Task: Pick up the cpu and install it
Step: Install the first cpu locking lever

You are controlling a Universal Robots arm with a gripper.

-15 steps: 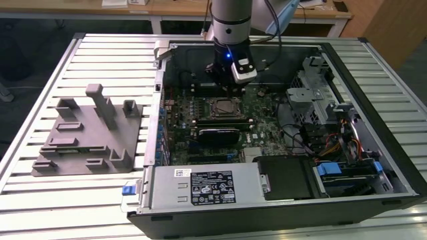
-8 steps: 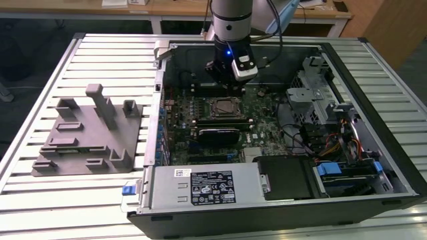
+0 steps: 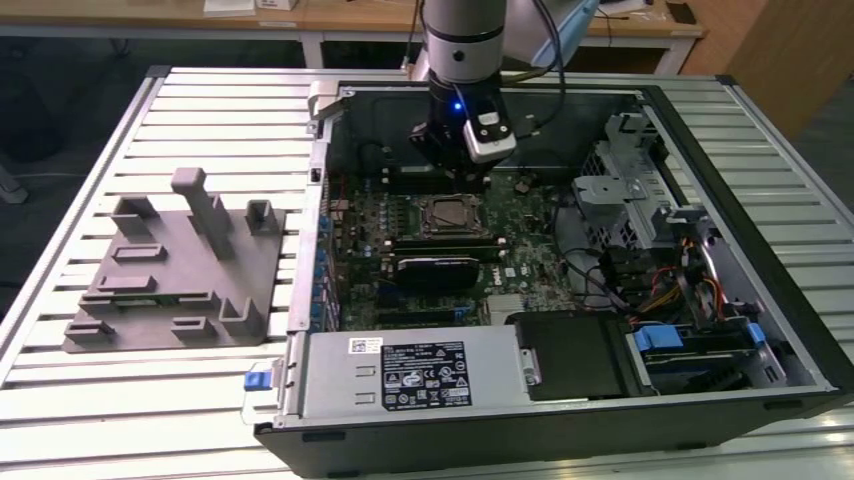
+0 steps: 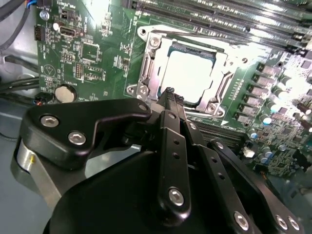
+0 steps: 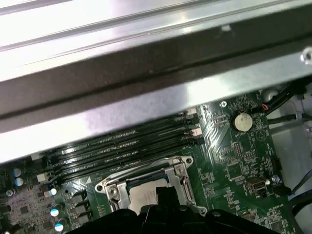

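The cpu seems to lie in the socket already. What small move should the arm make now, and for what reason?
Probably a slow, straight lift away from the board. In the second wrist view the cpu lies flat inside the socket frame, and the gripper sits at its edge with nothing between the fingertips. In the exterior view the gripper hangs just above the socket.

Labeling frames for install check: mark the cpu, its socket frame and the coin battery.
cpu (image 4: 189, 75), second wrist view, middle of its pale metal top.
socket frame (image 4: 146, 73), second wrist view, metal side rail.
coin battery (image 5: 241, 122), first wrist view, centre of the round cell.
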